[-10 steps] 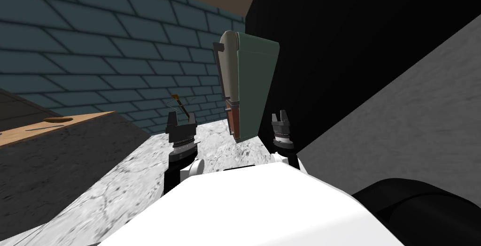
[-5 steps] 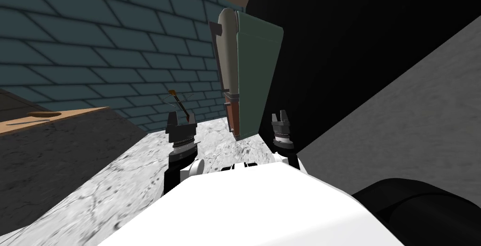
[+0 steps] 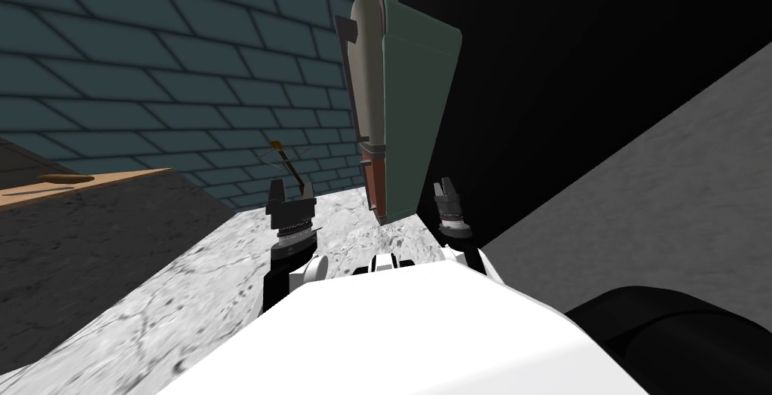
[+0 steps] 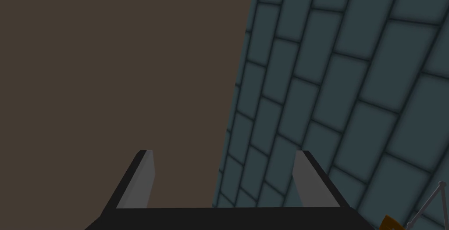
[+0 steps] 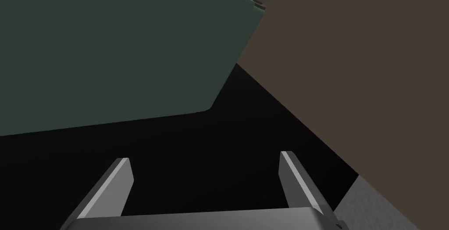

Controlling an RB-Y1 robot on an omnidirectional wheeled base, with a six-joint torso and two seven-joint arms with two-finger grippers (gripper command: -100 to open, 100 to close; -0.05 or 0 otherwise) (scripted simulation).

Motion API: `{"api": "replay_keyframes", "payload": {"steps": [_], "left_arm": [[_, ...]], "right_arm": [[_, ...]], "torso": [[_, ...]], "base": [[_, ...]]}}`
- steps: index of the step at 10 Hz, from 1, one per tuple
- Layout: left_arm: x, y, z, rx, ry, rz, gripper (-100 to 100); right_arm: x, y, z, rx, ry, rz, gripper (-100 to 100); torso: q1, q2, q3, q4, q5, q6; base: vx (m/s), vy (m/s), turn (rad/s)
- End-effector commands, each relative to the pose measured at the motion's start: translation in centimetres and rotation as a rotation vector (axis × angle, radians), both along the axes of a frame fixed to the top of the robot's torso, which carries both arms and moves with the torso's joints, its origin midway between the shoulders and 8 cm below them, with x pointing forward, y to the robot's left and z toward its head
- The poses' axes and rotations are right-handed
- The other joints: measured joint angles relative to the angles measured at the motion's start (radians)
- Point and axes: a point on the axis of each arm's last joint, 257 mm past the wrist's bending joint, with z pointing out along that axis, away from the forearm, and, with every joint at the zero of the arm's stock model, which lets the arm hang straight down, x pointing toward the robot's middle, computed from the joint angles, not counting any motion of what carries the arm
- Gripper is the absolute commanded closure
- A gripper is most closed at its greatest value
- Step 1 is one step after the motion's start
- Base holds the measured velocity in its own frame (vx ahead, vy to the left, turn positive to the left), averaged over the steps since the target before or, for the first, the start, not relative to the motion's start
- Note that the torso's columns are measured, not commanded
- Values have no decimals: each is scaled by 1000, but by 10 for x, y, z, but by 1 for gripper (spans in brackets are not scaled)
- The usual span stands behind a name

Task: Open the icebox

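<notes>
Right gripper (image 5: 205,156) gapes wide and empty, facing the green side of the icebox (image 5: 109,52), with a black area just beyond. Left gripper (image 3: 292,193) is also spread and empty, with a thin wire stand (image 3: 290,166) ahead. The icebox stands at the far edge of the floor (image 3: 226,262) by the tiled wall (image 3: 151,74), its beige door (image 3: 367,81) facing left.

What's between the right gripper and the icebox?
Nothing. In the head view the right gripper hangs close beside the green side of the icebox, gap bare. The right wrist view shows that side ahead of its open fingers, against a black area.
</notes>
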Motion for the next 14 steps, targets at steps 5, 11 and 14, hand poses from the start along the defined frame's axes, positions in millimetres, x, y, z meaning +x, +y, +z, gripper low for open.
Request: {"api": "replay_keyframes", "payload": {"steps": [5, 11, 14], "left_arm": [[0, 0, 0, 0, 0, 0, 0], [0, 0, 0, 0, 0, 0, 0], [0, 0, 0, 0, 0, 0, 0]], "right_arm": [[11, 10, -10, -240, 44, -97, -100], [21, 13, -15, -404, 65, -195, -100], [24, 13, -17, -482, 68, -249, -100]], "torso": [[-1, 3, 2, 1, 0, 0], [-1, 2, 1, 1, 0, 0], [-1, 2, 1, 1, 0, 0]], "base": [[47, 41, 20], [48, 42, 21], [47, 41, 20]]}}
